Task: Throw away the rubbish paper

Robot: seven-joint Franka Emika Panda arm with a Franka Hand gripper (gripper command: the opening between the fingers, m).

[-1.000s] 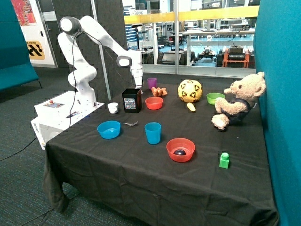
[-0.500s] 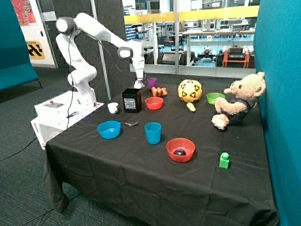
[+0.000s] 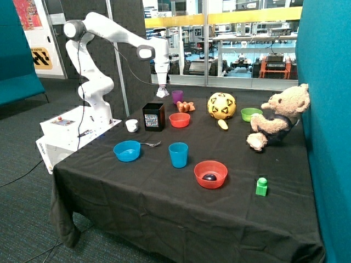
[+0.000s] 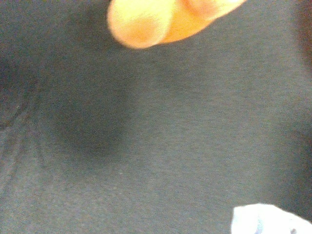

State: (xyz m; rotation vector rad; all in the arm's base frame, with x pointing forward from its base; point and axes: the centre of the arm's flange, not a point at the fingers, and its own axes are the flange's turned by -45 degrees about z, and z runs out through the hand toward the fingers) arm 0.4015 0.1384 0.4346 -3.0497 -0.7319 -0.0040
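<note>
A black-draped tabletop (image 3: pixel 164 208) fills the scene, with the white Franka arm (image 3: pixel 104 33) reaching over its far side from a white base. The hand (image 3: pixel 162 92) hangs in the air above the back of the tabletop, its fingers pinched on the rubbish paper (image 3: pixel 162 93), a small white crumpled ball lifted clear of the cloth. In the wrist view a corner of the white paper (image 4: pixel 270 220) shows at the frame edge over dark cloth, with the blurred orange toy (image 4: pixel 161 19) beyond it.

Far from the hand, at the opposite edge of the tabletop, sits a teddy bear (image 3: pixel 279 118). Nearer the hand lies a yellow ball (image 3: pixel 221 105), with a green bowl (image 3: pixel 251 114) between ball and bear. Just below the hand and slightly toward the viewer stands a black box (image 3: pixel 154 116); beside the box rests a small red bowl (image 3: pixel 179 120). Just behind the hand stands a purple cup (image 3: pixel 177 97), with the small orange toy (image 3: pixel 186 107) next to it. Well forward of the hand sit a blue bowl (image 3: pixel 127 150), a blue cup (image 3: pixel 178 154) and a larger red bowl (image 3: pixel 210 173) holding something dark. A small white cup (image 3: pixel 131 125) stands on the far side of the box from the red bowl. A green block (image 3: pixel 261 186) sits near the front edge, well apart from the hand.
</note>
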